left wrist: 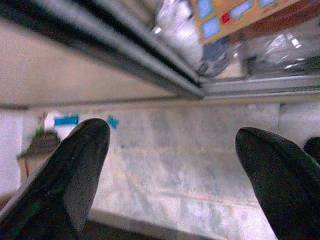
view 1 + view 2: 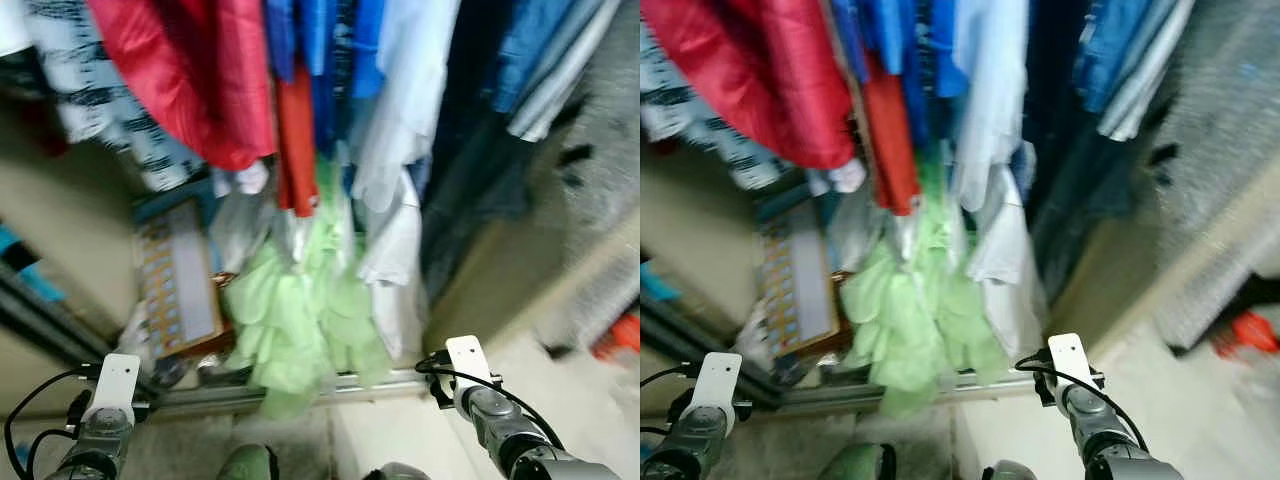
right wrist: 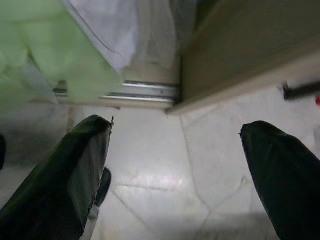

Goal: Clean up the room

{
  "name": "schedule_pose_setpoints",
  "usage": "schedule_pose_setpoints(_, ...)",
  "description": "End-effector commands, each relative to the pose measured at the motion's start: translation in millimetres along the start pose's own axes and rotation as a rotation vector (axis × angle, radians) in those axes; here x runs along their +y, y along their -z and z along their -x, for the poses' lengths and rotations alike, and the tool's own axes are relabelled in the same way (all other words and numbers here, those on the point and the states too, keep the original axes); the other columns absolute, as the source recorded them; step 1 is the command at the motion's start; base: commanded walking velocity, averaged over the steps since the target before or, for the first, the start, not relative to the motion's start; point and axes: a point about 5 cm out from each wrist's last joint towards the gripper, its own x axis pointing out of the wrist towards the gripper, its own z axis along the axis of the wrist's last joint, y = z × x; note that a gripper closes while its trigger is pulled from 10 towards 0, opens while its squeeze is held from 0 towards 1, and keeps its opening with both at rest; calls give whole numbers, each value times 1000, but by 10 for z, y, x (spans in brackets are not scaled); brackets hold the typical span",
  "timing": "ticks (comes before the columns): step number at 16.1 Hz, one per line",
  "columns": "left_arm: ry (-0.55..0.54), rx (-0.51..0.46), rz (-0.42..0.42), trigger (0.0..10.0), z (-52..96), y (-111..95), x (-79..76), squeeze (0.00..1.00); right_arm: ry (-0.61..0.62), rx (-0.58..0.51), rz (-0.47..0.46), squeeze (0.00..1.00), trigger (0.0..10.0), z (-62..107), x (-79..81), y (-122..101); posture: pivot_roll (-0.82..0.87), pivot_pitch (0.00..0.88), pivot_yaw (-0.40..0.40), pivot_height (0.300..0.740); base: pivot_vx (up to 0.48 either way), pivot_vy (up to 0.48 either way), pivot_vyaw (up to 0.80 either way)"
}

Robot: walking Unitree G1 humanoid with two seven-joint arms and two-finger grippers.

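I stand before an open wardrobe full of hanging clothes: a red garment point(image 2: 190, 70), blue ones point(image 2: 320, 50), a pale white shirt point(image 2: 400, 130). A light green garment point(image 2: 300, 320) hangs down onto the metal sliding track point(image 2: 345, 385). My left arm point(image 2: 105, 420) and right arm point(image 2: 485, 405) are low, in front of the track. The left gripper point(image 1: 172, 145) is open over the marble floor point(image 1: 190, 165), holding nothing. The right gripper point(image 3: 175, 135) is open over pale floor tiles near the green garment point(image 3: 50, 55) and the track point(image 3: 145, 92).
A colourful flat box point(image 2: 175, 285) leans inside the wardrobe at the left, with plastic bags beside it. The wardrobe's beige side panel point(image 2: 500, 270) stands at the right. Something red point(image 2: 620, 335) lies on the floor far right. My feet point(image 2: 245, 462) are just short of the track.
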Motion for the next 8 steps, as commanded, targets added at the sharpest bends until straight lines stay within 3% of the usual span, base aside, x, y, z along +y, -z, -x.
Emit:
schedule_pose_setpoints(1,6,10,10,10000,3,18,-16,0,3,-9,7,0,10000,-3,-12,-28,-22,0,-5,740,0,0,800)
schedule_pose_setpoints(8,3,1,30,10000,5,-3,-50,0,-10,-30,11,0,10000,-22,77,-112,-18,0,-10,740,0,0,791)
